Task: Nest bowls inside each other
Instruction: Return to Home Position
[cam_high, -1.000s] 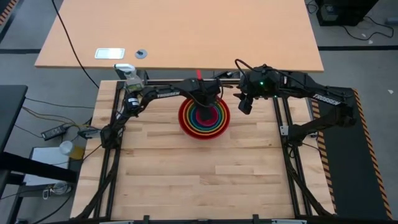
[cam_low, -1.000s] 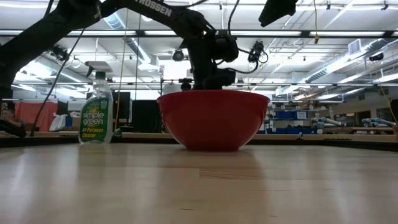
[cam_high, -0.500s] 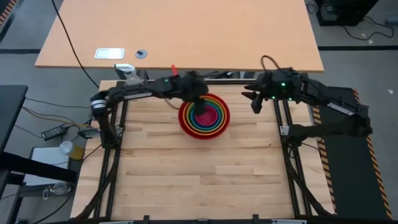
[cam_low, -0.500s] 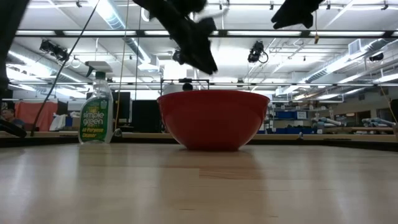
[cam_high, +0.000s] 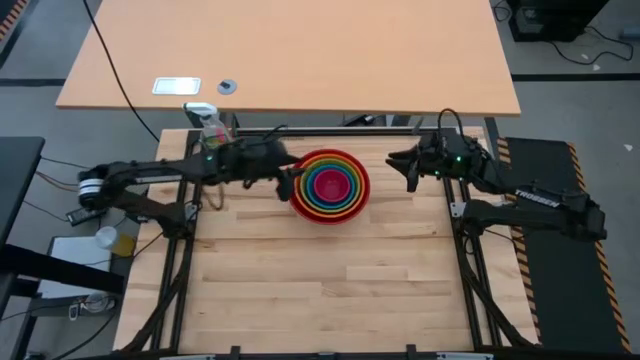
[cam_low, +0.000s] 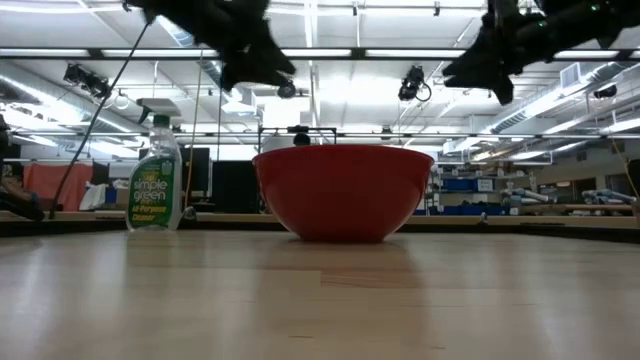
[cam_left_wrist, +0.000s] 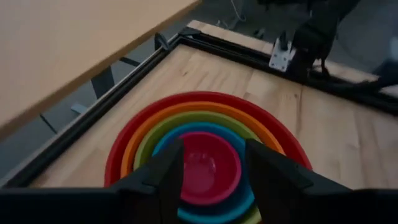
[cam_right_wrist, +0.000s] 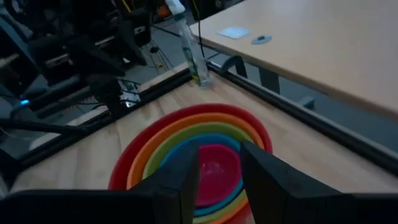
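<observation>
Nested bowls sit between left jaws and right jaws, both parted, empty; next likely homing arms.

Worktable: one nest of five bowls stands near the far edge, midway across. Largest bowl rests on the tabletop, with second bowl in it. Third bowl sits in the second, fourth bowl in the third, and smallest bowl in the fourth, at the centre. Spray bottle stands upright at the far left corner, well apart from the nest. Left gripper hangs just left of the nest, above rim height. Right gripper hangs to the right, apart from the nest. Desk lies behind the worktable.
</observation>
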